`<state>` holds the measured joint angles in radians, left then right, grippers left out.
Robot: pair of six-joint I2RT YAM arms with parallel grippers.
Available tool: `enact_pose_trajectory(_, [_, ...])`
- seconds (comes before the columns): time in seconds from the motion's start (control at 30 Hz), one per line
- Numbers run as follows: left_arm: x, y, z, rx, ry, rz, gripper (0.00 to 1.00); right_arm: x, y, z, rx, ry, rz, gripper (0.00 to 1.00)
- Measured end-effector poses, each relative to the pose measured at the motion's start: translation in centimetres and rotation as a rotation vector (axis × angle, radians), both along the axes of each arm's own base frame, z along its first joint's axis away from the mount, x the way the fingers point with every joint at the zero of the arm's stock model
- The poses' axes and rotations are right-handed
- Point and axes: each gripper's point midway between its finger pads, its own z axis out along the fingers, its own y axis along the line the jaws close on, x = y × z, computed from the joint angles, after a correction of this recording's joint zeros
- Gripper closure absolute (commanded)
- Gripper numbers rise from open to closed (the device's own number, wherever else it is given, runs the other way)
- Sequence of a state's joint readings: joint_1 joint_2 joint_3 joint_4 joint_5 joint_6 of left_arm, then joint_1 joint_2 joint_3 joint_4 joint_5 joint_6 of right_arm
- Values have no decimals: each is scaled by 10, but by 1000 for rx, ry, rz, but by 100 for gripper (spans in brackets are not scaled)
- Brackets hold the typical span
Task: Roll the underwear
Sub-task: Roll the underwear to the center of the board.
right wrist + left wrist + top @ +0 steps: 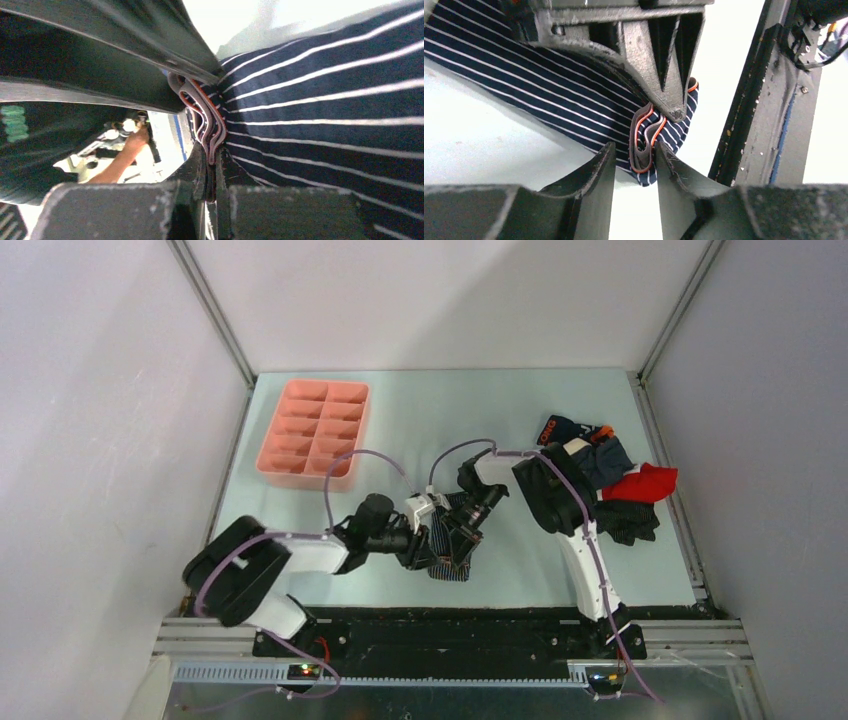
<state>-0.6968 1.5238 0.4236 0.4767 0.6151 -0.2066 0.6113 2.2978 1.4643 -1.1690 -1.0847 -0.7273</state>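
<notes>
Striped underwear (449,566) lies mid table, near edge, between both claws. Right claw (214,165) pinches folded band tight so cloth cannot slip. Left claw (634,150) half wide, band loose between fingers. Other underwear (610,485) piled far right.

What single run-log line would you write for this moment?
item: navy white-striped cloth underwear | left gripper: open, straddling waistband | right gripper: shut on it | roll: not done
</notes>
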Motion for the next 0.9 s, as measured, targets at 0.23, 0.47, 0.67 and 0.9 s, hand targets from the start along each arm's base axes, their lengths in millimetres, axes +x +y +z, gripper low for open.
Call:
enact_pose_trajectory(0.23, [12, 12, 56, -19, -294, 8, 53, 4, 2, -4, -143, 173, -60, 100])
enact_pose_trajectory(0.47, [-1, 5, 63, 27, -628, -238, 51, 30, 18, -6, -142, 182, -127, 100])
enact_pose_trajectory(0.67, [-18, 8, 38, 96, -903, -471, 49, 38, 25, -8, -116, 189, -167, 100])
enact_pose_trajectory(0.9, [-40, 18, 0, 220, -1162, -692, 47, 39, 28, -8, -106, 192, -180, 100])
